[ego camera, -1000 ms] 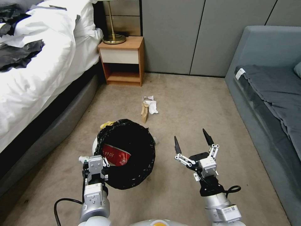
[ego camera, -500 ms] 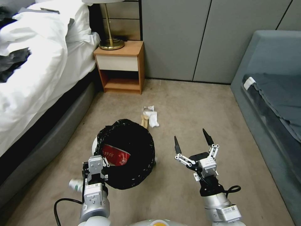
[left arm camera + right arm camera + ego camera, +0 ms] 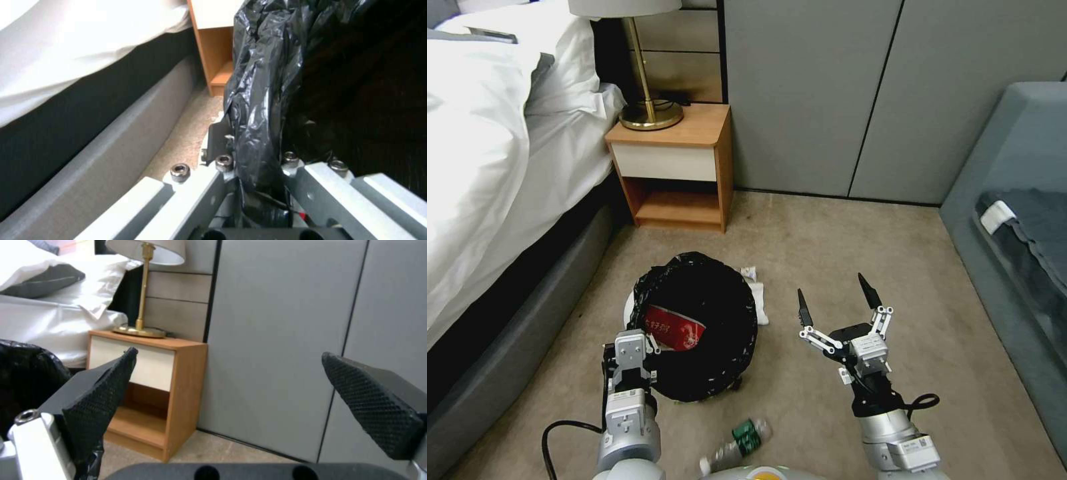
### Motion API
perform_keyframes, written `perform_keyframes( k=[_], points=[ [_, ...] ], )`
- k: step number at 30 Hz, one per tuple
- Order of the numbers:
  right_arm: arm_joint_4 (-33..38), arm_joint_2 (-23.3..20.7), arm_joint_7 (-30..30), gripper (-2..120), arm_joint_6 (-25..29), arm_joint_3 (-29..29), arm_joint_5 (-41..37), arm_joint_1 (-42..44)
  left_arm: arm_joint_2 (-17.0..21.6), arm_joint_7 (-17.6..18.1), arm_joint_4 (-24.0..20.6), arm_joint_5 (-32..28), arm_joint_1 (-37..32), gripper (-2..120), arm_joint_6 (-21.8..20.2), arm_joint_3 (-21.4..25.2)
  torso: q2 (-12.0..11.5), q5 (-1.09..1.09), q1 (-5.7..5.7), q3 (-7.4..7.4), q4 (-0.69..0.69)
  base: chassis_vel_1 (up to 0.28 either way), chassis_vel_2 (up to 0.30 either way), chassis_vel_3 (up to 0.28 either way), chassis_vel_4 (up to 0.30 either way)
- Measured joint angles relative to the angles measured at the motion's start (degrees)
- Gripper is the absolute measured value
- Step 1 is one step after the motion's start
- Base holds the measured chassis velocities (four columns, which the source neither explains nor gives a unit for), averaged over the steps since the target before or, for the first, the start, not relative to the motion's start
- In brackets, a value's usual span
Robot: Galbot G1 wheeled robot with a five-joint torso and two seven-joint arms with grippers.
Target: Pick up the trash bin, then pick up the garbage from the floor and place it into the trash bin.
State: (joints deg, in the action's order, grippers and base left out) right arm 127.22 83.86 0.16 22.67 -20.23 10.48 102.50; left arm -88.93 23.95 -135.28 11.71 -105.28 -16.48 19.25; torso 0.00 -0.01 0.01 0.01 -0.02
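Note:
The trash bin [image 3: 694, 327], white with a black liner [image 3: 262, 83] over its rim, hangs just above the beige floor [image 3: 827, 233]. My left gripper [image 3: 638, 341] is shut on its near rim, and the left wrist view shows the liner pinched in that gripper [image 3: 256, 161]. A red-and-white wrapper [image 3: 672, 328] lies inside the bin. Garbage on the carpet: a white tissue [image 3: 758, 299] against the bin's far right side and a small plastic bottle [image 3: 737, 441] close to my base. My right gripper [image 3: 832, 293] [image 3: 229, 355] hovers open and empty, right of the bin.
A wooden nightstand [image 3: 670, 167] with a brass lamp [image 3: 650, 113] stands ahead against the grey wall panels. The white-sheeted bed [image 3: 487, 187] runs along the left and a grey sofa [image 3: 1020, 220] along the right. Open carpet lies between them.
The whole view has shifted forward: nightstand and wall are nearer, and the tissue now sits beside the bin. The bottle has slid down towards my base. Both arms hold their poses.

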Motion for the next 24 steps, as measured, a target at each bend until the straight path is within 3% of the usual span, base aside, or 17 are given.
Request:
perform_keyframes(
  k=[24],
  points=[
    [0.0,-0.02,0.0,100,0.0,0.02,0.0,0.01,0.0,0.02,0.0,0.0,-0.02,1,0.0,0.02,0.0,0.01,-0.01,-0.01,0.02,0.017,-0.013,-0.018,0.011]
  ],
)
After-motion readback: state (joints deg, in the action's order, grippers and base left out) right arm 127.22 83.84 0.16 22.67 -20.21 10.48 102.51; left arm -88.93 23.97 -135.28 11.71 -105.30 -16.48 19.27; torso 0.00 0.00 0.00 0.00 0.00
